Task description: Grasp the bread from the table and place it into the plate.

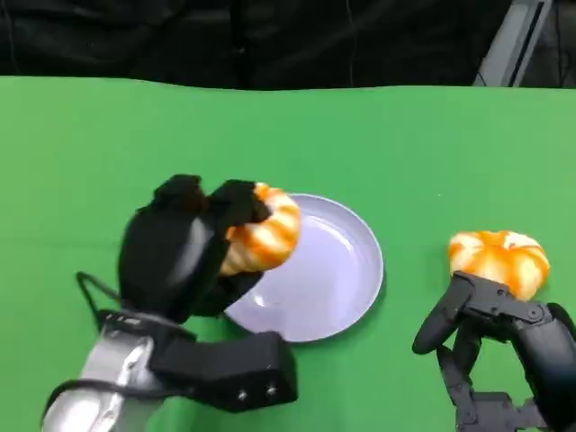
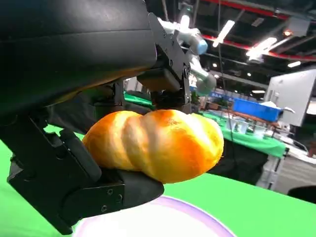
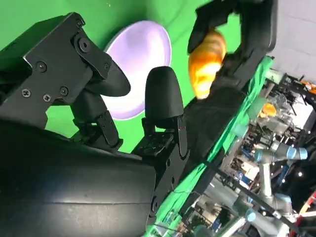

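Note:
My left hand (image 1: 184,247) grips a golden twisted bread roll (image 1: 265,232) in the air over the left rim of the pale lilac plate (image 1: 333,279). In the left wrist view the roll (image 2: 158,143) sits between the black fingers (image 2: 74,182), with the plate's rim (image 2: 163,217) just below it. A second bread roll (image 1: 499,256) lies on the green table to the right of the plate. My right hand (image 1: 504,333) hovers just in front of that roll, fingers apart and holding nothing. The right wrist view shows the plate (image 3: 138,59) and the held roll (image 3: 205,64) beyond my right hand's fingers (image 3: 163,98).
The green table (image 1: 405,144) stretches wide behind the plate up to a dark backdrop. A grey post (image 1: 508,40) stands at the far right corner.

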`<action>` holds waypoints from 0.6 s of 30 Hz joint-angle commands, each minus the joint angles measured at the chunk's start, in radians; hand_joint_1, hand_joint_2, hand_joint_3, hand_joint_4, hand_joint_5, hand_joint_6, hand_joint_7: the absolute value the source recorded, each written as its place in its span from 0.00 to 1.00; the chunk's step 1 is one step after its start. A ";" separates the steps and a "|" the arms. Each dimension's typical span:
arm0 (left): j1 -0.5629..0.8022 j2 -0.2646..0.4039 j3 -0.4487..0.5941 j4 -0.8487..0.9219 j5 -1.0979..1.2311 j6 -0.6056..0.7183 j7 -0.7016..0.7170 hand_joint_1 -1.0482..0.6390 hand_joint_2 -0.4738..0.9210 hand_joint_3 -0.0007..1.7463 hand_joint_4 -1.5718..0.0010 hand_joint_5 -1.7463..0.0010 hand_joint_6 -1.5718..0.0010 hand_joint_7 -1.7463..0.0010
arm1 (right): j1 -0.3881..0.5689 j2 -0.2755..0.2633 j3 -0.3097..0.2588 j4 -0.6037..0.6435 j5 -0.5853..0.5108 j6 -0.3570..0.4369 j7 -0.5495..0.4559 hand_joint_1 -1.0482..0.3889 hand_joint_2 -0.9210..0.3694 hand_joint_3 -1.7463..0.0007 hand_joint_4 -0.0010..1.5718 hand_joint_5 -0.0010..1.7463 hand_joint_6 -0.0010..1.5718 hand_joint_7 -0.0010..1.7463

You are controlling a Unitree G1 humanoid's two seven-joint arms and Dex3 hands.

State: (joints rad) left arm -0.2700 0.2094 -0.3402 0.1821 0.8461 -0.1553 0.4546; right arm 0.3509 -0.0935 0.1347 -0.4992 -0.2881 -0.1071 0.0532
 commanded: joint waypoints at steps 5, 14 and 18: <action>-0.113 -0.056 -0.039 0.110 -0.038 0.042 -0.092 0.50 0.67 0.58 0.50 0.03 0.49 0.36 | 0.003 -0.008 0.000 -0.007 0.005 -0.008 -0.001 0.78 0.47 0.22 0.53 0.99 0.48 0.79; -0.136 -0.003 -0.084 0.113 -0.089 0.055 -0.355 0.34 0.99 0.11 0.88 0.71 0.78 0.92 | 0.011 -0.012 0.004 -0.020 -0.001 0.004 0.004 0.77 0.47 0.21 0.52 0.98 0.48 0.79; -0.146 0.006 -0.109 0.098 -0.053 0.115 -0.438 0.28 1.00 0.12 0.97 0.75 0.84 0.97 | 0.012 -0.012 0.003 -0.024 0.002 0.010 0.008 0.77 0.47 0.21 0.53 1.00 0.48 0.79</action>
State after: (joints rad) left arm -0.3947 0.1962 -0.4342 0.2986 0.7740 -0.0827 0.0738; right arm 0.3606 -0.0953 0.1388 -0.5058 -0.2890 -0.1067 0.0552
